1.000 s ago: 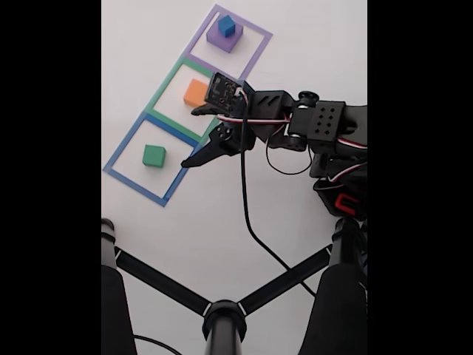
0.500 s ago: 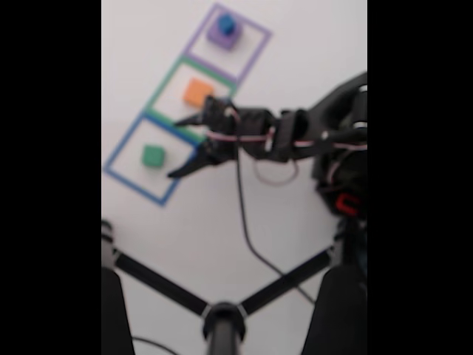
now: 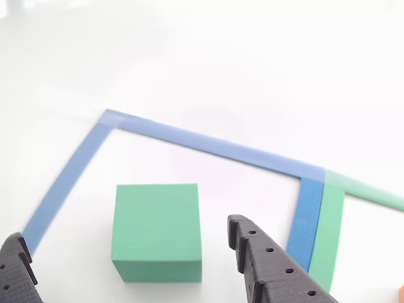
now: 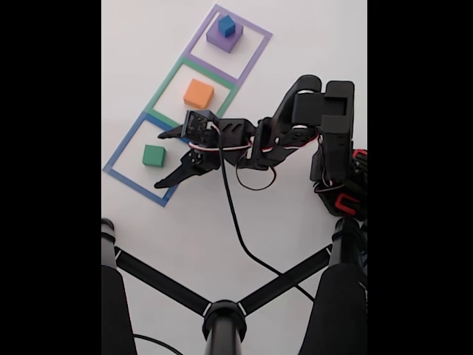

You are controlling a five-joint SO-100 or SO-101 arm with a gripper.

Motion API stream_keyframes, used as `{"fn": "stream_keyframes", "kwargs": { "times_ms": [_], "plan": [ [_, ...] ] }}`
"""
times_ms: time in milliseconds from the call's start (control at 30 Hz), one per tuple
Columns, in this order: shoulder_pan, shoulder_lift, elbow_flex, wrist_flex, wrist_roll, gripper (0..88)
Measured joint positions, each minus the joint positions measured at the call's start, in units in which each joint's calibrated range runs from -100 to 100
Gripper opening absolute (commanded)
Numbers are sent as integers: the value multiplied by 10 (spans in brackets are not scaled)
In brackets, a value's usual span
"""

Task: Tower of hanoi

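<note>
In the fixed view the small blue block (image 4: 226,26) sits on the purple block (image 4: 222,40) inside the purple outline. The orange block (image 4: 198,94) lies alone in the green outline. The green block (image 4: 154,155) rests in the blue outline. My gripper (image 4: 159,161) is open, its two fingers spread just right of the green block, one on each side of its line. The other view has the green block (image 3: 158,230) low and close, between the open gripper's (image 3: 124,230) black fingers (image 3: 265,265), untouched.
Flat blue outline (image 3: 208,145) and green outline (image 3: 334,221) lie on the white table. A black stand with three legs (image 4: 224,318) fills the bottom of the fixed view. The arm's base (image 4: 340,177) is at the right, and a black cable (image 4: 235,222) trails across the table.
The gripper has swung down-left in the fixed view, from beside the orange block to the green block, staying open. The blocks have not moved.
</note>
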Motion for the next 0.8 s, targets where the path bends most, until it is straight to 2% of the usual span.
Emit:
{"fn": "stream_keyframes", "kwargs": {
  "times_ms": [167,333,800],
  "plan": [
    [-11,28,-37,0,0,357],
    [-16,44,-56,0,0,298],
    [-17,45,-58,0,0,280]
  ]
}}
